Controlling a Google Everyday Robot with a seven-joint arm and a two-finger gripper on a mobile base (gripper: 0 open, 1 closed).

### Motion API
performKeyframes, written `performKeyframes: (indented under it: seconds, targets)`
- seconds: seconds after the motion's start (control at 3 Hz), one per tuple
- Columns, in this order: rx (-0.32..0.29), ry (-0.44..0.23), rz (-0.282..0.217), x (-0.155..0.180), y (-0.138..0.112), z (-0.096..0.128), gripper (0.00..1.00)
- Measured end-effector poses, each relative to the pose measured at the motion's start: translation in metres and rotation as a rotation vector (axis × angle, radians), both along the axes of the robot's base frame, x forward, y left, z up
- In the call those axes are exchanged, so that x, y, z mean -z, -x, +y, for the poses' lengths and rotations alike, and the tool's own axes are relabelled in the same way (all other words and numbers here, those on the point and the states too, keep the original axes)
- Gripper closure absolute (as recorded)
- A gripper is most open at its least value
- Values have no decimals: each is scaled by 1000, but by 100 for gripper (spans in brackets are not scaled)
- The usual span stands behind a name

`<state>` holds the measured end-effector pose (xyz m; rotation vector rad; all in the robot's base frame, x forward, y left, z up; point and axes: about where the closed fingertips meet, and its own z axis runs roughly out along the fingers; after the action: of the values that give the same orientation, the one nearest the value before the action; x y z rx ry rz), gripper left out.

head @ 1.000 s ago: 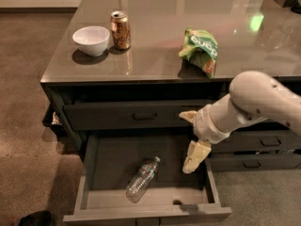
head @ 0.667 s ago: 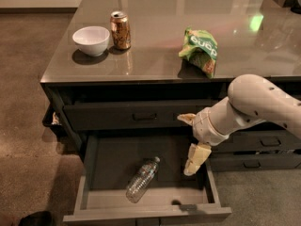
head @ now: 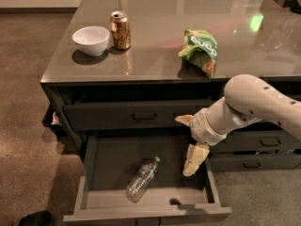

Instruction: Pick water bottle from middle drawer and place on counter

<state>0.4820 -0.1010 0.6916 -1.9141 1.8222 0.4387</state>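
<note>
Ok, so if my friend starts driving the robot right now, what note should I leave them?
Gripper: open and holding nothing. It hangs over the right side of the middle drawer, to the right of the bottle and not touching it.
Water bottle: lying on its side on the drawer bottom, cap pointing toward the back right.
Counter: has a white bowl, a soda can and a green snack bag on it.
Done: the drawer is pulled open.
Left: move the gripper to the bottle, grab it, lift it out and set it on the counter.
</note>
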Motion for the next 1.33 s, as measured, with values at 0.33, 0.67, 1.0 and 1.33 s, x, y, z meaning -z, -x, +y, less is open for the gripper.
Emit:
performKeyframes:
  seconds: [0.33, 0.67, 1.0, 1.33]
  targets:
    - [-93, -1, 42, 35, -8, 4, 0]
    - [-197, -18, 82, 94, -17, 11, 0]
    - [-298, -61, 82, 151, -25, 24, 0]
    - [-361, -123, 56, 196, -33, 40, 0]
